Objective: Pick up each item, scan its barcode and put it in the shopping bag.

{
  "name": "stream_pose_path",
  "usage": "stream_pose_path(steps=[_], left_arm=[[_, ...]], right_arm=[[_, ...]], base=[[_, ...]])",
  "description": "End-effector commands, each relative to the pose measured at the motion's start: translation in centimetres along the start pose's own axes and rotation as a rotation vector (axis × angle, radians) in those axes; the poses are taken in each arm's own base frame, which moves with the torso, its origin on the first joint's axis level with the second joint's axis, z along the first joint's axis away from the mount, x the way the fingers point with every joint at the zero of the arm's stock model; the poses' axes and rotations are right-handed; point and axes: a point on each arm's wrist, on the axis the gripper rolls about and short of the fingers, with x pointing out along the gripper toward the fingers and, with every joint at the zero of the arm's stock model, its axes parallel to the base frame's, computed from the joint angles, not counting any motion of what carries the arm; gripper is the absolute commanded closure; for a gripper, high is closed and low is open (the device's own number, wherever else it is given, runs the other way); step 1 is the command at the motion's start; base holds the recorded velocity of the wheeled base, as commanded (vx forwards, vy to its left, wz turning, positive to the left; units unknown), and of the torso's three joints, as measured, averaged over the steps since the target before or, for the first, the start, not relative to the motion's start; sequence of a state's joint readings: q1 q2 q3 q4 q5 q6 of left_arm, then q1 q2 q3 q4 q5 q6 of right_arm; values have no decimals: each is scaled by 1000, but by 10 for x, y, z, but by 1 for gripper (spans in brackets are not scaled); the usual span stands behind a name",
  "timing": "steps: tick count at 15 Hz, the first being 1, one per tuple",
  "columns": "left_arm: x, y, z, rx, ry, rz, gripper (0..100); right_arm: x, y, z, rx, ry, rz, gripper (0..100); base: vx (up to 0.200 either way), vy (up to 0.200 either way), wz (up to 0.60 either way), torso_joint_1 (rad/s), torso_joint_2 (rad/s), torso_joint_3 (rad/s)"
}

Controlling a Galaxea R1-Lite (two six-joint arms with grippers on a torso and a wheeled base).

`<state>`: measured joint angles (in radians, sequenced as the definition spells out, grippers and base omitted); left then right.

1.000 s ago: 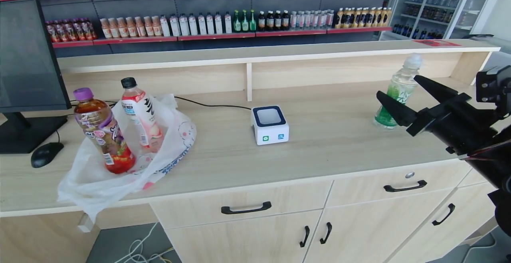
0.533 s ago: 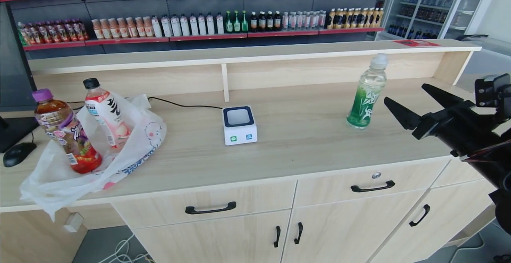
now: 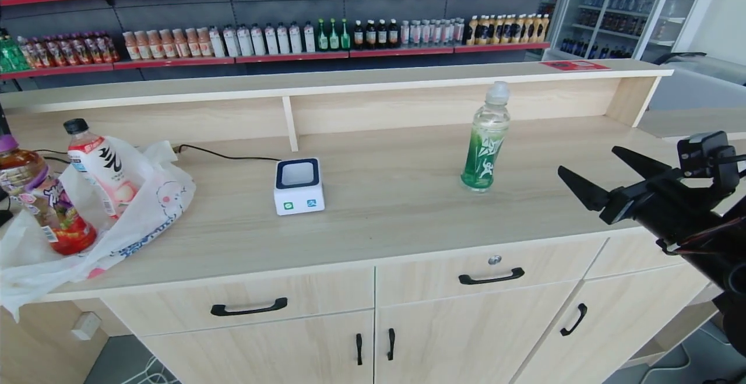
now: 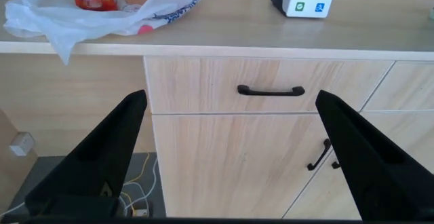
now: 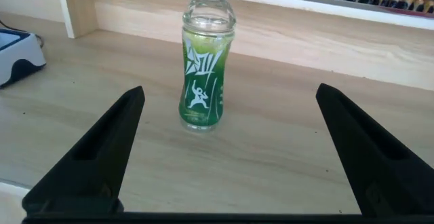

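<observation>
— Green bottle (image 3: 485,139)?
— Upright on desk (image 3: 379,215), cap up, long axis vertical, right of scanner (image 3: 298,186).
— Claws?
— Right claw (image 3: 586,160) spread wide, near bottle, not touching; left claw (image 4: 230,95) spread too, empty.

Colours forward of the black right gripper (image 3: 586,159)
Just ahead, the bottle (image 3: 485,139): clear neck, green label, white figure. Farther beyond, the scanner (image 3: 298,186): white, dark-blue top; the shopping bag (image 3: 145,209): translucent white, blue print.
</observation>
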<state>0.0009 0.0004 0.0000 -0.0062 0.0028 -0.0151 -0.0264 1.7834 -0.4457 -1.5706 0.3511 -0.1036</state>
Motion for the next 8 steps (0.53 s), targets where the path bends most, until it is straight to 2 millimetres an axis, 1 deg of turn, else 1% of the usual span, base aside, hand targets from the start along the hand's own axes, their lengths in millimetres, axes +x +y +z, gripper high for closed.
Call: stream_pose_path(steps=[1, 6, 7, 8], left_arm=[[0, 0, 0, -2, 1, 1, 0], [0, 0, 0, 0, 1, 1, 0], [0, 0, 0, 0, 1, 1, 0], [0, 0, 0, 0, 1, 1, 0]], right_arm=[[0, 0, -3, 0, 10, 0, 0], [2, 0, -5, -4, 15, 4, 0], [1, 1, -7, -2, 22, 6, 0], [1, 2, -7, -2, 22, 7, 0]], base=[[200, -200, 0, 2, -2, 2], [200, -200, 0, 13, 1, 0], [0, 0, 0, 0, 0, 0], [0, 0, 600, 12, 2, 7]])
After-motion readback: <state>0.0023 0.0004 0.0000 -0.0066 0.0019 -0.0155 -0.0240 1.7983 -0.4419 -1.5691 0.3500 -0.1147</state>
